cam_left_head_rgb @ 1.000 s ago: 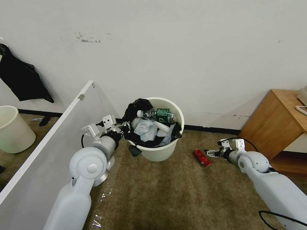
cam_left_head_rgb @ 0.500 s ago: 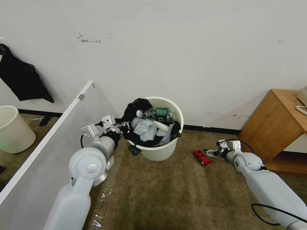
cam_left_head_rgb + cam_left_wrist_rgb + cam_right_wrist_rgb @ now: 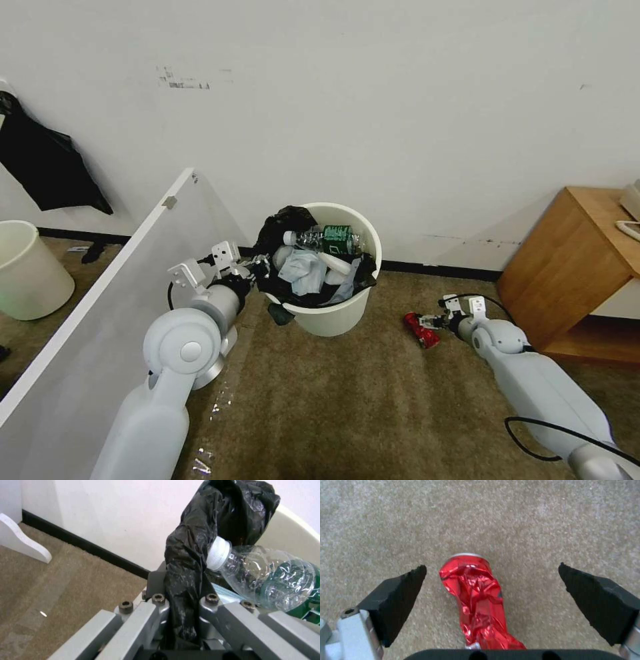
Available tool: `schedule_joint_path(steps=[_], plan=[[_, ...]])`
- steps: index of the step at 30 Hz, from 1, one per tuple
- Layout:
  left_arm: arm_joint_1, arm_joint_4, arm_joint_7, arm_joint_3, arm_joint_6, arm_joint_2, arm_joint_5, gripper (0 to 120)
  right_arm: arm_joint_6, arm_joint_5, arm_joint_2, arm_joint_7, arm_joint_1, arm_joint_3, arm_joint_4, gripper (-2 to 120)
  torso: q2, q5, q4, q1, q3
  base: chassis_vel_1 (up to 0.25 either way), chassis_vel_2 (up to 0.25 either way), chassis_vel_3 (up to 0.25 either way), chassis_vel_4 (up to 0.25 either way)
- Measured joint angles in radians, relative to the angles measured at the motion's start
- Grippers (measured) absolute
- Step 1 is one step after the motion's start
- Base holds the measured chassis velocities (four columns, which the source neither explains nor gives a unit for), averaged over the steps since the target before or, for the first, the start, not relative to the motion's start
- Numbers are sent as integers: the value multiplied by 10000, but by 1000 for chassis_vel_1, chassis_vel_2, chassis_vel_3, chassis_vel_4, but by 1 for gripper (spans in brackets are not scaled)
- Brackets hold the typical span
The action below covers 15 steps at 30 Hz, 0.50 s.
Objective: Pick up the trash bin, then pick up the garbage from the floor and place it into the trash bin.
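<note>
A crushed red can lies on the carpet right of the trash bin, its long axis running straight out between the wide-open fingers of the right gripper, nearer one pad. The left gripper clamps the bin's black bag at the rim.

Even bright indoor light, soft shadows, wide-angle edge bend, wrist views slightly blurred.
</note>
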Motion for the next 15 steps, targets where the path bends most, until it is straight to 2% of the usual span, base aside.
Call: schedule_joint_path(steps=[15], plan=[[33,83,83,41,-16,9,67,4,629,-618,791,-179,213,62,-1284,100,0,0,-1,0,0,0,0,0,0]])
